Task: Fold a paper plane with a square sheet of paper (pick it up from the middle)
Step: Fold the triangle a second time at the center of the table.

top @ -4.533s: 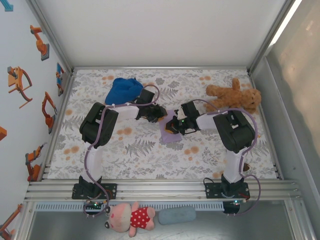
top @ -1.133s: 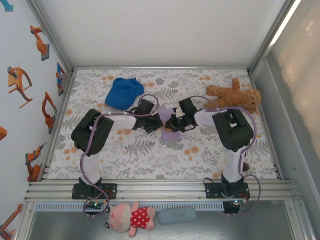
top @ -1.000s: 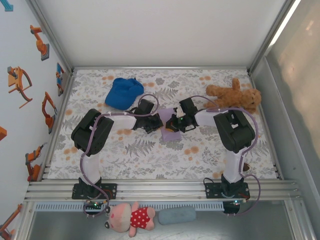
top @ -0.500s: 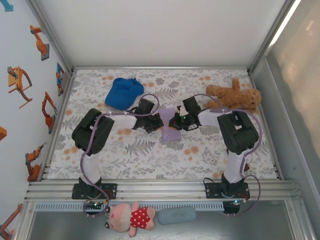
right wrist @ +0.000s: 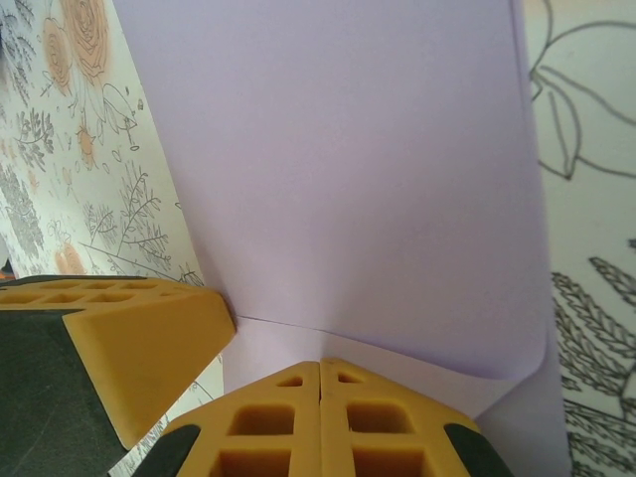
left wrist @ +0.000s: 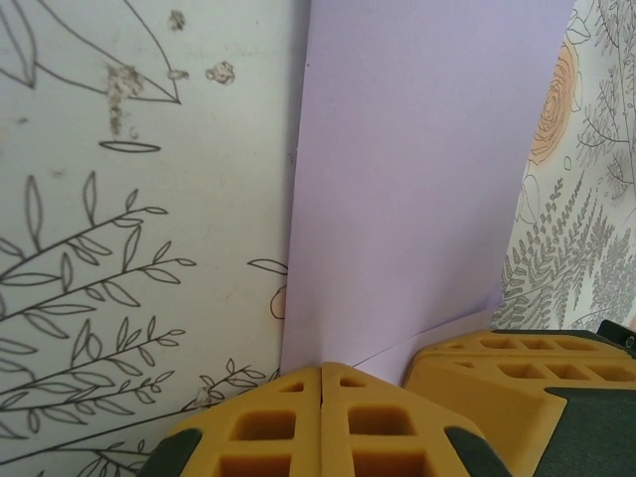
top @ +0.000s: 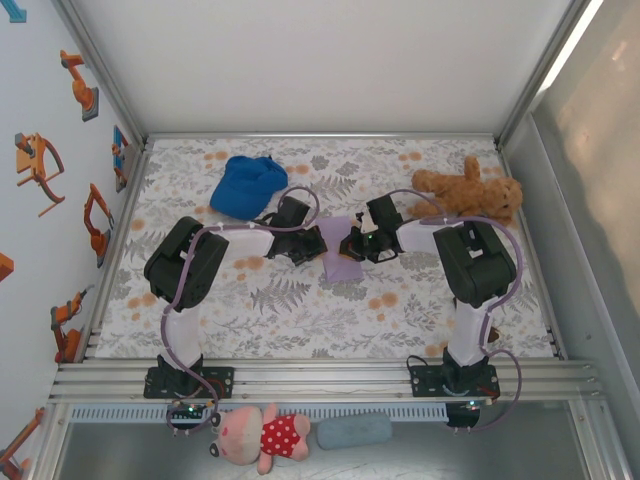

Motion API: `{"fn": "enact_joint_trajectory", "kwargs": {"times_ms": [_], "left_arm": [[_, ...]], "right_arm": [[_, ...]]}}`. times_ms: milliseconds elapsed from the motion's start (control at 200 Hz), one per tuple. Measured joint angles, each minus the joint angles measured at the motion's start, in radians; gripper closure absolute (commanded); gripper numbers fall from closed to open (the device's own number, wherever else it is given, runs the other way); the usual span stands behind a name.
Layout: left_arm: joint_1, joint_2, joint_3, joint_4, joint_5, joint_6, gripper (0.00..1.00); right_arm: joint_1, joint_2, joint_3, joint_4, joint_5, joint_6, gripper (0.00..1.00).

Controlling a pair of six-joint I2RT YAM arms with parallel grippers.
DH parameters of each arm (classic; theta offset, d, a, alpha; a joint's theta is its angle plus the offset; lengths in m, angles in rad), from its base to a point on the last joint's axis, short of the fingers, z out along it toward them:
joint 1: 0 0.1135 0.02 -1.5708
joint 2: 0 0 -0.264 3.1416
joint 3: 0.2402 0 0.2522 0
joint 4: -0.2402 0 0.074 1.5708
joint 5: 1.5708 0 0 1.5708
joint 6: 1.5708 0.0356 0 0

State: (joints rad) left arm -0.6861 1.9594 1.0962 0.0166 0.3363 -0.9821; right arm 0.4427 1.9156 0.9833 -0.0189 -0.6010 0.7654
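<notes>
Two hands shut tight, fingertips closed against each other: left hand (top: 305, 243) (left wrist: 323, 373) at the left edge of the lavender sheet of paper (top: 340, 262) (left wrist: 417, 169) (right wrist: 338, 149), right hand (top: 352, 246) (right wrist: 320, 366) down on its right side. Lying flat on the floral desk (top: 250, 300) between the arms, partly folded, with a creased flap under the right hand's tips. Well apart from blue cap (top: 245, 183) and teddy bear (top: 470, 195).

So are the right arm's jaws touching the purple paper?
Touching. The right wrist view shows the shut jaws pressing on the paper, which creases at their tip.
</notes>
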Motion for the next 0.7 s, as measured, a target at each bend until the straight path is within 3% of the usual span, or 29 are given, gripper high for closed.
{"fn": "enact_joint_trajectory", "kwargs": {"times_ms": [361,701], "left_arm": [[-0.045,-0.147,-0.076,0.05,-0.031,-0.019,0.82],[-0.101,-0.142,-0.119,0.114,-0.018,-0.076,0.81]], "right_arm": [[-0.002,0.0,-0.006,0.009,-0.002,0.005,1.0],[-0.008,0.0,-0.018,0.034,-0.016,0.027,1.0]]}}
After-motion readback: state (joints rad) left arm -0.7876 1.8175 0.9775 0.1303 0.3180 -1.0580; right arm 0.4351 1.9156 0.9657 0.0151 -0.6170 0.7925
